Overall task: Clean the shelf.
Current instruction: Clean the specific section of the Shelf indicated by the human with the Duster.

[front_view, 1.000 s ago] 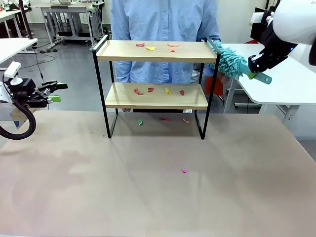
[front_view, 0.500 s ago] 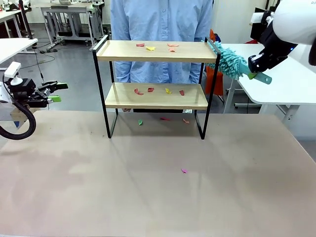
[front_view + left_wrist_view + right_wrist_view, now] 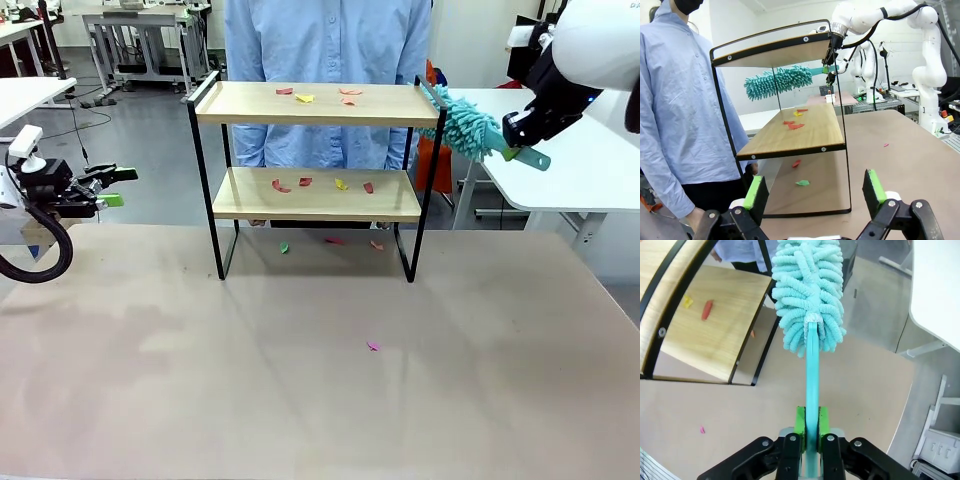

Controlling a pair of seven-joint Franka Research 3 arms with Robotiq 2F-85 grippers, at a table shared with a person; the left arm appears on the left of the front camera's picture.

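The shelf [image 3: 310, 104] stands at the far middle of the table, two light wood boards in a black frame. Small red and yellow scraps lie on both boards and red, orange and green ones on the table beneath. My right gripper [image 3: 517, 145] is shut on the handle of a teal fluffy duster [image 3: 468, 122], whose head hangs just off the shelf's right end near the top board. In the right wrist view the duster [image 3: 810, 290] rises from between the shut fingers [image 3: 800, 422]. My left gripper [image 3: 112, 187] stands open at the table's left edge, its green pads [image 3: 754, 191] wide apart, facing the shelf [image 3: 805, 127].
A person in a light blue shirt [image 3: 325, 60] stands right behind the shelf. A pink scrap [image 3: 373, 346] lies on the brown table toward the front. White tables stand at the right [image 3: 590, 150] and far left.
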